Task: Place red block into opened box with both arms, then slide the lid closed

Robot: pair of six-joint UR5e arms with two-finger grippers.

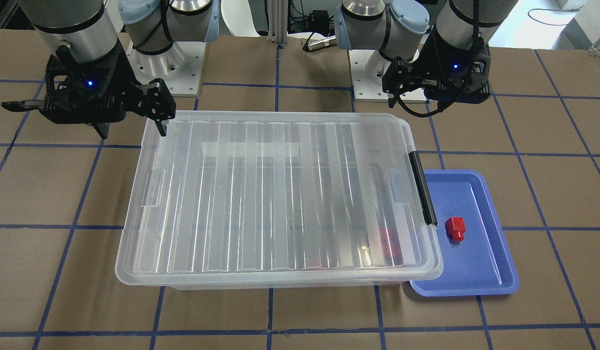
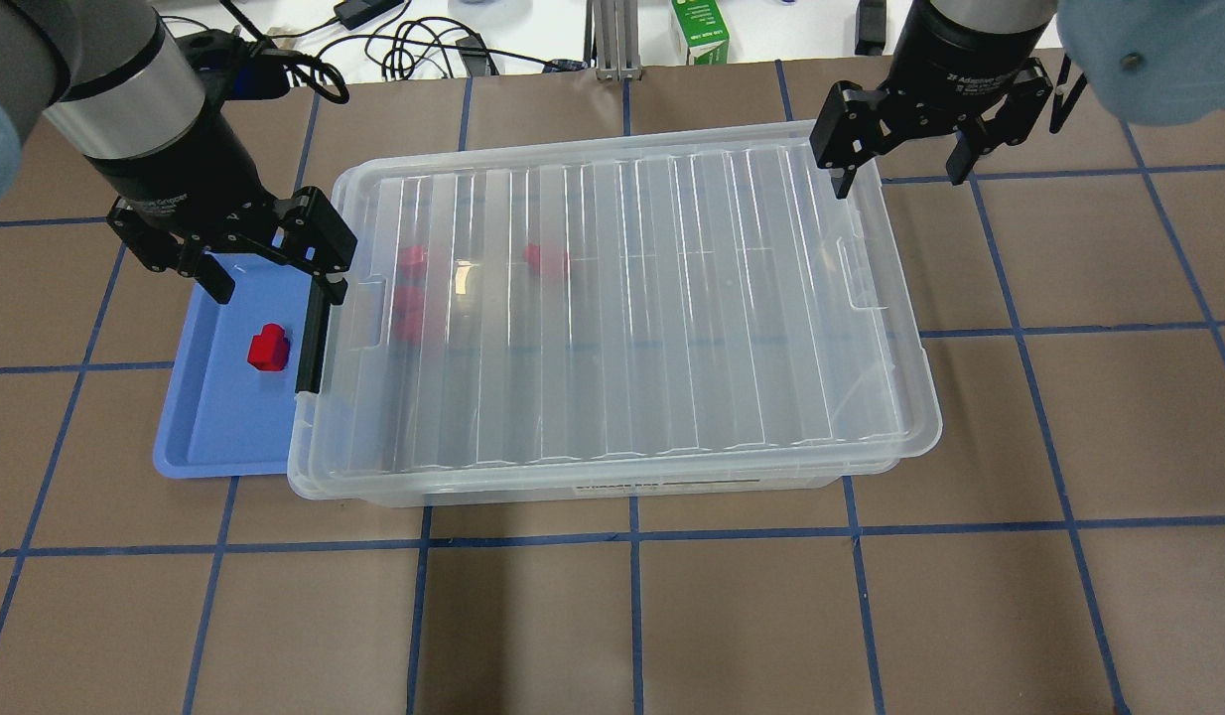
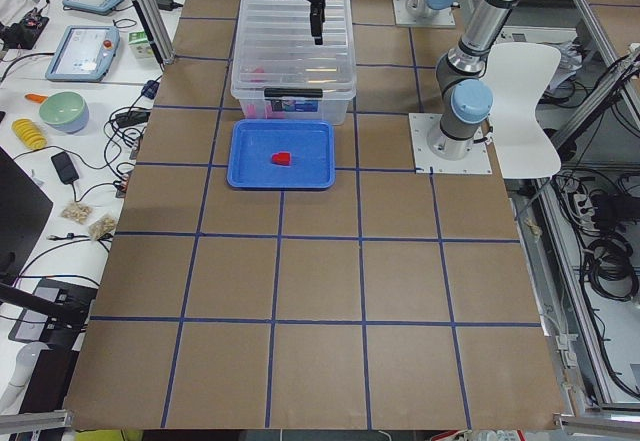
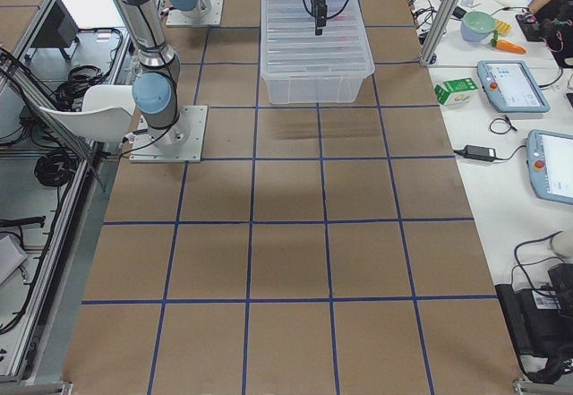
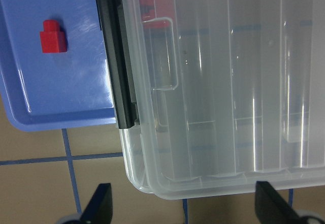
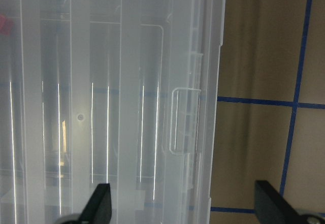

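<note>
A clear ribbed lid (image 2: 622,298) lies over the clear box (image 2: 612,489) and covers almost all of it, shifted slightly away from the black latch (image 2: 310,343). Three red blocks (image 2: 546,259) show blurred through the lid near the latch end. Another red block (image 2: 269,349) lies on the blue tray (image 2: 205,437) beside the latch. My left gripper (image 2: 275,288) hangs open and empty above the tray's far part and the box's latch corner. Above the box's far opposite corner, my right gripper (image 2: 900,179) is open and holds nothing.
The blue tray (image 1: 480,272) butts against the box's latch end. A green carton (image 2: 699,30) and cables lie past the table's far edge. Brown table with blue tape lines stretches in front of the box.
</note>
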